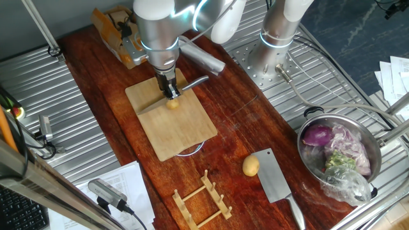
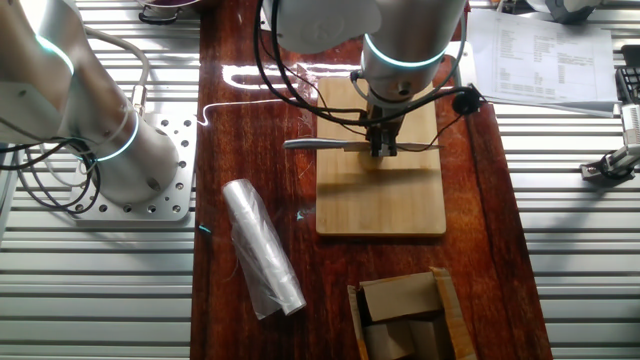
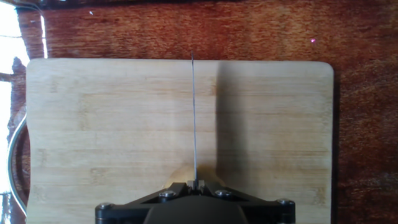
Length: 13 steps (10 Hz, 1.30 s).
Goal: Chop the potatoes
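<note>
A small yellow-tan potato [image 1: 172,103] lies on the bamboo cutting board [image 1: 176,131], right under my gripper [image 1: 169,91]. The gripper is shut on a thin knife [image 1: 152,106]. Its silver handle sticks out to one side and the blade lies across the board, at the potato. In the hand view the blade [image 3: 193,112] shows edge-on as a thin line running away from the gripper [image 3: 196,183] over the board [image 3: 93,124], and the potato is mostly hidden. From the other fixed view the gripper [image 2: 382,150] covers the potato. A second whole potato [image 1: 250,166] rests on the dark wooden table beside a cleaver [image 1: 276,176].
A steel pot [image 1: 374,144] at the right holds a purple onion [image 1: 317,135] and greens in plastic. A wooden rack [image 1: 203,201] lies near the front edge. A cardboard box [image 2: 405,315] and a plastic-wrapped roll [image 2: 262,250] sit near the board. A second arm's base [image 1: 275,38] stands behind.
</note>
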Available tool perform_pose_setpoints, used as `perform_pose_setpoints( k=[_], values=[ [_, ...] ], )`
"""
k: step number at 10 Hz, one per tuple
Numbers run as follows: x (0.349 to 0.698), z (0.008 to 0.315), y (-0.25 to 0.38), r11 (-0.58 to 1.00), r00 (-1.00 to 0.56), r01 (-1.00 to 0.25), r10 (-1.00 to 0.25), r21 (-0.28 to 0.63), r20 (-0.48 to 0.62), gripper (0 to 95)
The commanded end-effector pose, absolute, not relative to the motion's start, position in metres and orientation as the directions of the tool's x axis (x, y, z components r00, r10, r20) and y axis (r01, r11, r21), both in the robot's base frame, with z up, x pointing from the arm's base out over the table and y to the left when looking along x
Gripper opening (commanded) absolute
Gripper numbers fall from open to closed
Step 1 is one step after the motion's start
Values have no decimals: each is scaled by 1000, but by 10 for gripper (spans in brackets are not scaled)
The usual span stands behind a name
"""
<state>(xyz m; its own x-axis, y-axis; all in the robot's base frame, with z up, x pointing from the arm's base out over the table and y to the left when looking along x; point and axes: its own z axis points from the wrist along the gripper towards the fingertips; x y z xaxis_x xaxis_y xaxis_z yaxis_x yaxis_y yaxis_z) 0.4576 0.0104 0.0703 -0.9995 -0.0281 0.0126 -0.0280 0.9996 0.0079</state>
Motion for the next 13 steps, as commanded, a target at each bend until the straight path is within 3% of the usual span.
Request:
perform_pose_setpoints(
  k=[1,13],
  values=[
    [457,74,10,999,-999,-33,-33,7,14,190],
    [457,74,10,999,-999,-36,-36,7,9,190]
  ],
)
